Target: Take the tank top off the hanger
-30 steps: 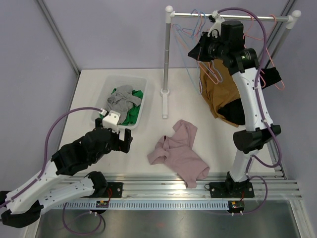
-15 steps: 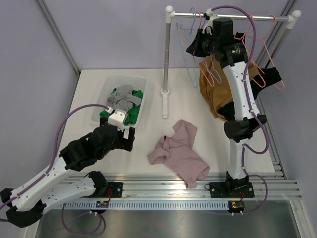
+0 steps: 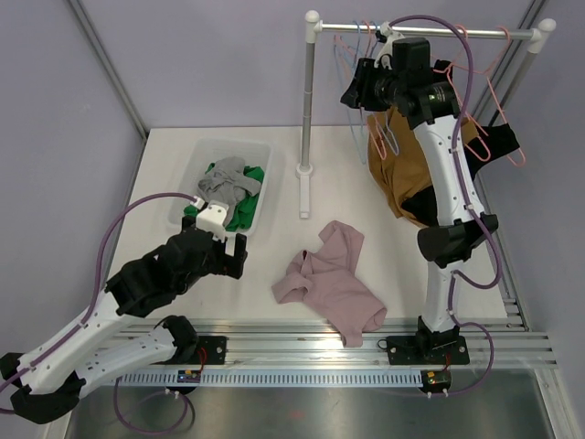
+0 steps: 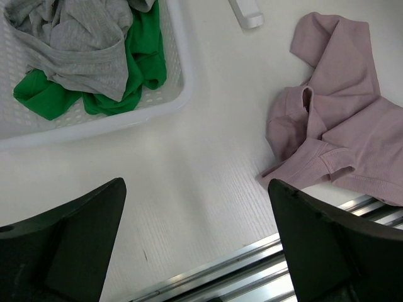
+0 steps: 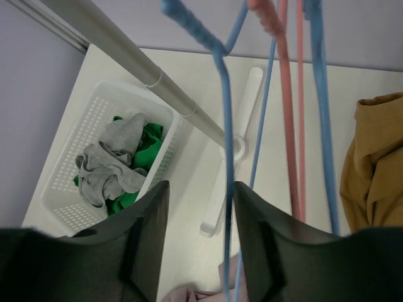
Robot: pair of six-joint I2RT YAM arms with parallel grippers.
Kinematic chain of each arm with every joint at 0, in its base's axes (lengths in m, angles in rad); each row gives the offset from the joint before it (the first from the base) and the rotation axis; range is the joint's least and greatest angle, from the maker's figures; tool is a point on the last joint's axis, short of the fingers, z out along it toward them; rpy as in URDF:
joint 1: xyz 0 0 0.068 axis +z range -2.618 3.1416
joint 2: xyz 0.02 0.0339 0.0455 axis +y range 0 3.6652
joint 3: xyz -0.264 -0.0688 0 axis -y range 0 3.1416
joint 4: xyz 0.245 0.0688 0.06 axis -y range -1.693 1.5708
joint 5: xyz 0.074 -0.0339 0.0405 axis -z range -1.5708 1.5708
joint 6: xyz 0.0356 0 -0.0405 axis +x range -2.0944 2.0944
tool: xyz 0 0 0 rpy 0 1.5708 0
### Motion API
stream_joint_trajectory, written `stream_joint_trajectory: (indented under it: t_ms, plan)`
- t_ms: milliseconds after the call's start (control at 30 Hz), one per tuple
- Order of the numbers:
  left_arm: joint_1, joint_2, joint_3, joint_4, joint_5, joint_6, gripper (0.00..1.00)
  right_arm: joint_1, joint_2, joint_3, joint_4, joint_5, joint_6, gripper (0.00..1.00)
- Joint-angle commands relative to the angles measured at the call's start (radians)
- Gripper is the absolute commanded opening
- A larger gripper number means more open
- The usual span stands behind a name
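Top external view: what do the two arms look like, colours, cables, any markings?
The left arm and right arm match: white links, black joint housings, black wedge-shaped fingers. A purple cable loops loosely along each. A small white block sits on the left wrist. No markings are legible.

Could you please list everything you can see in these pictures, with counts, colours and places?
table: one, white, under everything
basket: one, white, far left part of the table
grey garment: one, grey, in the basket
green garment: one, green, in the basket under the grey one
pink top: one, pink, crumpled on the table near its front edge
rack: one, metal rail on white posts, far right
hangers: several, blue and pink, on the rail
brown top: one, mustard brown, hanging at the rack
left gripper: one, black, open, above the table beside the basket
right gripper: one, black, open, up among the hangers
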Motion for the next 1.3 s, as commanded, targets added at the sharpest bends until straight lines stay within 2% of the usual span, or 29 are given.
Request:
stream_joint_trajectory:
  t_ms: [0, 33, 167, 233, 333, 500, 567, 700, 767, 833, 933, 1033, 1267]
  plan:
    - [0.01, 0.005, 0.023, 0.041, 0.007, 0.009, 0.99, 0.009, -0.132, -0.007, 0.035, -0.013, -0.008, 0.57]
    - [0.01, 0.011, 0.035, 0.035, 0.001, -0.011, 0.99, 0.009, -0.169, -0.016, 0.028, -0.017, -0.006, 0.62]
    - [0.009, 0.064, 0.103, 0.019, 0.005, -0.081, 0.99, 0.011, -0.296, -0.16, 0.041, -0.019, -0.006, 0.67]
    - [-0.003, 0.113, 0.109, 0.039, 0.022, -0.138, 0.99, 0.011, -0.389, -0.226, 0.057, 0.013, -0.014, 0.99]
    - [-0.077, 0.205, 0.103, 0.105, 0.025, -0.19, 0.99, 0.011, -0.512, -0.351, 0.048, 0.061, -0.031, 0.99]
    - [-0.224, 0.405, 0.13, 0.204, 0.03, -0.227, 0.99, 0.011, -0.75, -0.686, 0.074, 0.073, -0.034, 0.99]
    - [-0.255, 0.5, 0.138, 0.232, 0.037, -0.232, 0.99, 0.009, -0.885, -0.851, 0.11, 0.087, -0.017, 0.99]
    - [-0.295, 0.639, 0.131, 0.362, 0.125, -0.226, 0.99, 0.011, -1.141, -1.081, 0.163, 0.081, 0.024, 0.99]
    - [-0.295, 0.713, 0.115, 0.413, 0.152, -0.223, 0.99, 0.009, -1.21, -1.186, 0.189, 0.029, 0.037, 1.0]
    - [-0.295, 0.761, 0.098, 0.507, 0.186, -0.212, 0.99, 0.009, -1.293, -1.242, 0.213, -0.043, 0.047, 1.0]
    - [-0.298, 0.868, 0.124, 0.547, 0.2, -0.212, 0.99, 0.009, -1.359, -1.326, 0.224, -0.112, 0.057, 0.99]
    - [-0.296, 0.956, 0.156, 0.58, 0.182, -0.209, 0.99, 0.009, -1.382, -1.342, 0.2, -0.131, 0.057, 0.99]
    - [-0.328, 1.144, 0.25, 0.479, 0.021, -0.241, 0.99, 0.009, -1.442, -1.382, 0.193, -0.172, 0.07, 1.0]
